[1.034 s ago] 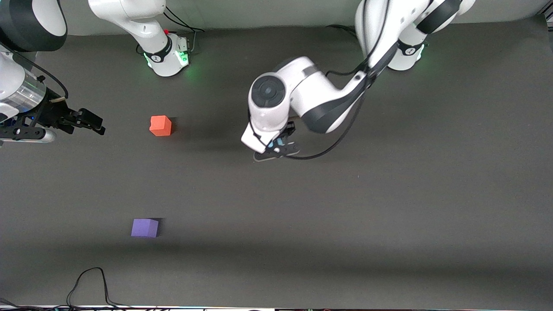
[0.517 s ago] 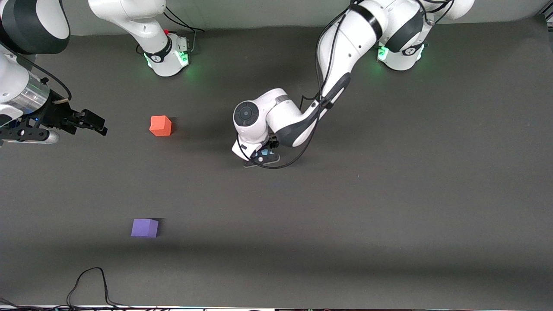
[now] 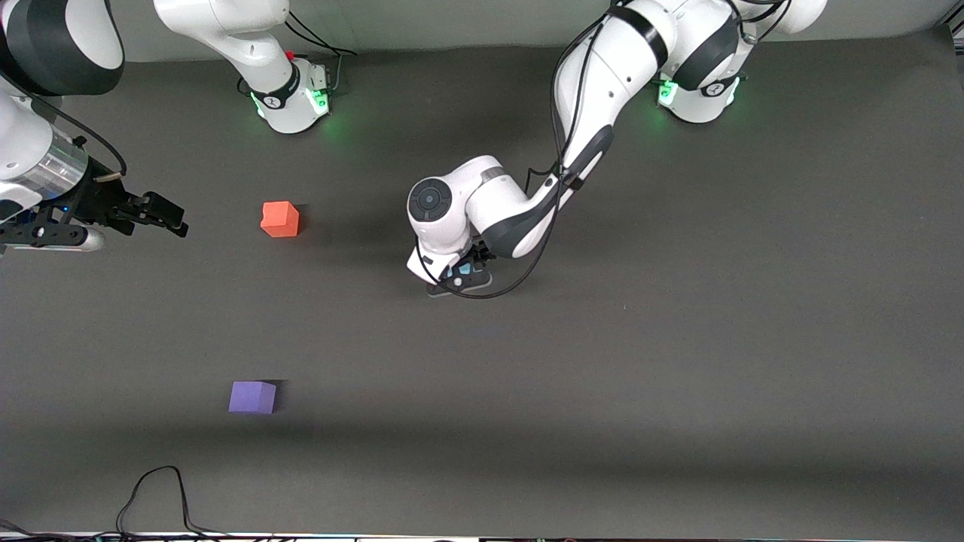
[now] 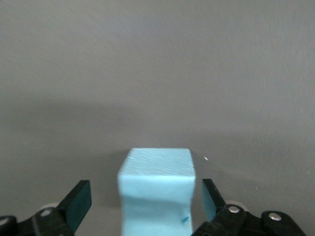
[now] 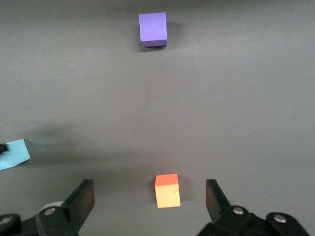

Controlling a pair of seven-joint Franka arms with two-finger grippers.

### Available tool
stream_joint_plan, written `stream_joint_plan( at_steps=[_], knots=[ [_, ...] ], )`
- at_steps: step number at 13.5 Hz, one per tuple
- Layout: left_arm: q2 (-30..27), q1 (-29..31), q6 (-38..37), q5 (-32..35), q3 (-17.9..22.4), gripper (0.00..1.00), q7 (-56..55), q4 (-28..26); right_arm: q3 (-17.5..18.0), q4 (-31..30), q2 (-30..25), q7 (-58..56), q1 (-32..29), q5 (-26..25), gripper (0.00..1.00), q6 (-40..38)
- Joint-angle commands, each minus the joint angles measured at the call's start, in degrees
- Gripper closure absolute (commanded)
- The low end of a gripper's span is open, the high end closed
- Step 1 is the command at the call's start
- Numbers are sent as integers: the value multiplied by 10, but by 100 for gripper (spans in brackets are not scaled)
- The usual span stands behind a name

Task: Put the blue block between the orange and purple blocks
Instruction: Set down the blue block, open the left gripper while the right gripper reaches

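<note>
One blue block [image 4: 156, 189] is what you want to watch first: it sits low in the middle of the left wrist view, on the dark grey table [image 3: 678, 339], standing between the two fingers [image 4: 78, 200] of the left gripper [image 3: 461, 272], with a clear gap showing on each side, so the pincer is spread wide and grips nothing. In the front view you see only a sliver of that block just below the centre of the frame, tucked under the left arm's wrist. Look toward the right arm's end of the table and you find the orange block [image 3: 280, 219] in the upper left part of the frame, well apart from the blue one, and the purple block [image 3: 252, 397] in the lower left part, nearer to the front camera than the orange one. Your right gripper [image 3: 158, 213] hangs at the left edge of the frame, beside the orange block; its fingers [image 5: 82, 197] stand wide apart and hold nothing, with the orange block seen between them.
</note>
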Motion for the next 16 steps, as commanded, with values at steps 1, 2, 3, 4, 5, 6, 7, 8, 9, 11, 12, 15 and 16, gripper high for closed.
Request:
stream_joint_plan(
  at_steps=[1, 2, 3, 4, 5, 6, 7, 8, 9, 11, 12, 15, 16],
  knots=[
    [-133, 77, -81, -1, -13, 0, 40, -48, 14, -6, -13, 2, 14, 6, 0, 6],
    [-188, 116, -89, -21, -20, 0, 84, -89, 29, -1, -12, 8, 14, 6, 0, 6],
    [-250, 158, -90, -45, -20, 0, 122, -142, 50, 5, -10, 22, 14, 6, 0, 6],
    [-305, 196, -92, -55, -20, 0, 159, -186, 74, 15, -4, 31, 14, 6, 0, 5],
    [-347, 227, -108, -56, -19, 0, 193, -218, 100, 25, 9, 32, 14, 6, 0, 5],
    [-380, 261, -131, -55, -19, 0, 235, -243, 129, 45, 30, 33, 15, 6, 0, 5],
    [-407, 289, -151, -56, -19, 0, 277, -261, 158, 68, 57, 33, 14, 6, 0, 6],
    [-439, 317, -167, -56, -18, 0, 321, -283, 187, 99, 89, 33, 14, 6, 0, 6],
    [-470, 333, -178, -57, -14, 0, 353, -305, 213, 131, 126, 43, 15, 6, 0, 6],
    [-526, 341, -192, -68, 46, 0, 421, -350, 262, 190, 197, 98, 16, 0, 0, 7],
    [-551, 341, -194, -77, 74, 0, 460, -374, 289, 209, 227, 127, 18, -4, 0, 18],
    [-588, 346, -212, -76, 129, 0, 532, -391, 318, 213, 291, 200, 50, -63, 0, 86],
    [-588, 367, -214, -76, 138, 0, 565, -385, 320, 210, 313, 238, 70, -93, 0, 107]
  ],
)
